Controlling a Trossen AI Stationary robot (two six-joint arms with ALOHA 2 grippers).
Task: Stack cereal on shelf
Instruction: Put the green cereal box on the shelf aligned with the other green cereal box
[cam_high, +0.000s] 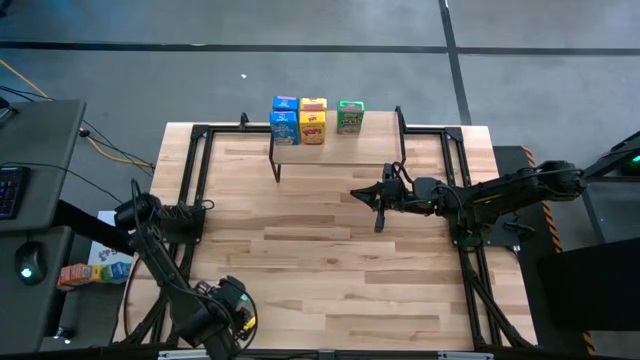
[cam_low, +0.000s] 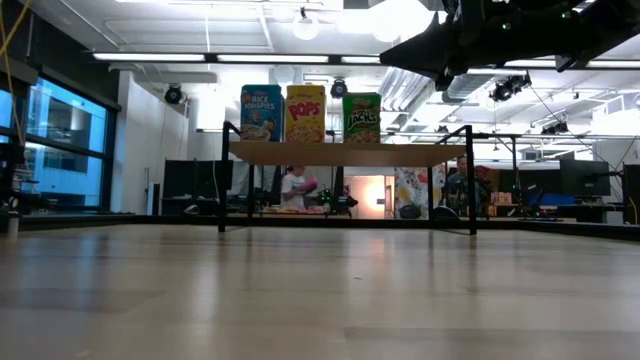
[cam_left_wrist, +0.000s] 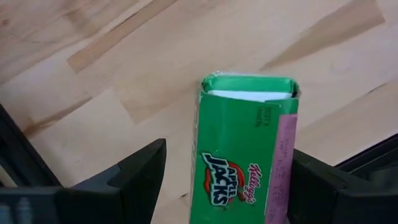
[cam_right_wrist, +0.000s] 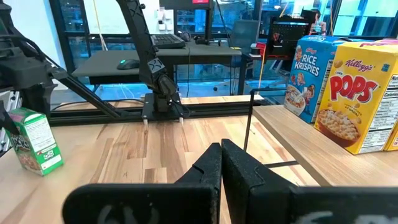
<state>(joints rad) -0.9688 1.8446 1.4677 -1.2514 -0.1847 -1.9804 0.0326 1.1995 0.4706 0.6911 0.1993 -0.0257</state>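
A green Apple Jacks cereal box stands near the table's near-left corner and also shows in the right wrist view. My left gripper is open, slanting down over the box with one finger on each side. The shelf stands at the far middle. Two blue boxes, one behind the other, two yellow boxes, one behind the other, and a green box stand upright on it. My right gripper is shut, hovering right of centre near the shelf, holding nothing. My left gripper has one finger right at the box's side edge with the pink strip; whether it touches there I cannot tell. The other finger stands clear of the box's opposite side with table showing between.
Black frame rails run along the table's left, right and far sides. A side desk at the left holds a keyboard and a mouse; a colourful pack lies between it and the table. Bare wood lies across the table's middle. A person shows in the room behind.
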